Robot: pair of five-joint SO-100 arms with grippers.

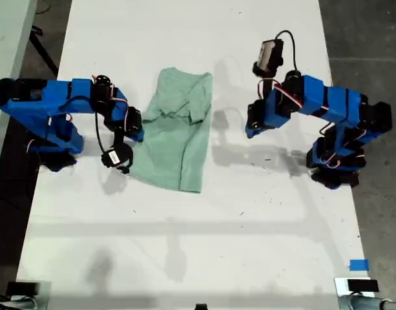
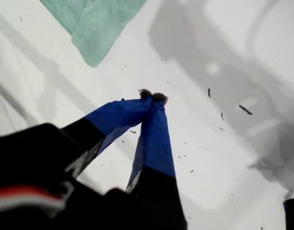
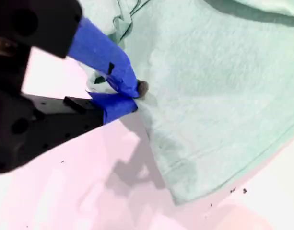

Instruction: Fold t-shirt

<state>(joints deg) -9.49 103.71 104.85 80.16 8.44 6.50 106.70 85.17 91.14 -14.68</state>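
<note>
While one t-shirt (image 1: 175,129) lies on the white table (image 1: 262,213), I count two blue arms, one at each side of the exterior view. Its pale mint cloth is soft and finely knit, folded into a rough upright strip with rumpled creases near the middle and a stitched hem along the lower edge. It sits between the arms, nearer the arm on the exterior view's left.

My second gripper (image 3: 132,96) is at that cloth's edge, its two blue tapered fingers closed together on a pinch of fabric; this is the arm on the exterior view's left (image 1: 123,139).

My first gripper (image 2: 153,97), on the exterior view's right (image 1: 252,126), hangs over bare table well apart from the shirt. Its blue fingers meet at dark fuzzy tips, holding nothing.

One blue tape scrap (image 1: 358,265) sticks near the table's lower right corner in the exterior view.
</note>
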